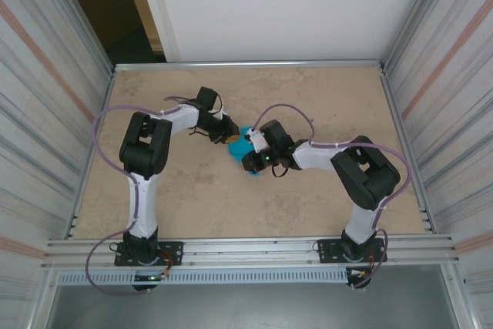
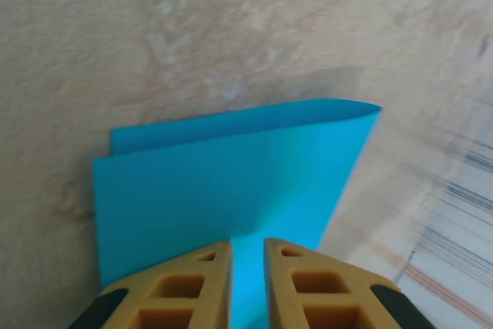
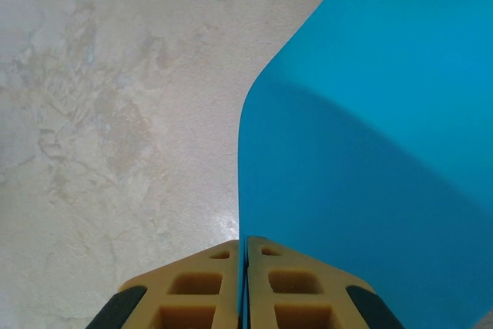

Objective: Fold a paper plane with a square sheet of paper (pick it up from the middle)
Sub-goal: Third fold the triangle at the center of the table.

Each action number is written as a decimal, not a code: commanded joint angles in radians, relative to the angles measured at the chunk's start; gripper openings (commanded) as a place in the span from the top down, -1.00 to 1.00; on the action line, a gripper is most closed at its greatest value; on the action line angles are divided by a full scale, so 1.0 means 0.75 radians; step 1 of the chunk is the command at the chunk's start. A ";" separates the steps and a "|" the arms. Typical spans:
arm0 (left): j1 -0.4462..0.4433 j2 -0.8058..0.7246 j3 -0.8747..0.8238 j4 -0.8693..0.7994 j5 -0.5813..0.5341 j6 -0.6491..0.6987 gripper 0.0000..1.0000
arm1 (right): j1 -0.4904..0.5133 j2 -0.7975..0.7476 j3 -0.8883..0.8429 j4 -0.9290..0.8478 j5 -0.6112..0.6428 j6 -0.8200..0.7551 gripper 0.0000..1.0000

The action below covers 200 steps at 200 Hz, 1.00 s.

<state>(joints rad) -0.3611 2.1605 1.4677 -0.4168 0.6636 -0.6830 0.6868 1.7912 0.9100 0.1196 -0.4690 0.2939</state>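
Bending inward, both arms [image 1: 146,148] flanking paper [image 1: 241,146].

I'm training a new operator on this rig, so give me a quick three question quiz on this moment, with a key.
1. True or false: the right gripper is closed on the square sheet of paper.
2. In the left wrist view, the sheet is: A flat and single; B folded over into two layers; C crumpled.
3. What surface lies under the sheet?
Key: 1 true; 2 B; 3 the beige table.
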 commanded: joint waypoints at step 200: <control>-0.019 0.165 0.220 -0.377 -0.134 0.289 0.73 | -0.076 0.096 0.159 -0.208 0.139 0.102 0.78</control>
<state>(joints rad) -0.3691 2.2341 1.6234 -0.6373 0.6018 -0.4965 0.6342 1.8393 0.9936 0.0082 -0.3813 0.3843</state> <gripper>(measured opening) 0.140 0.108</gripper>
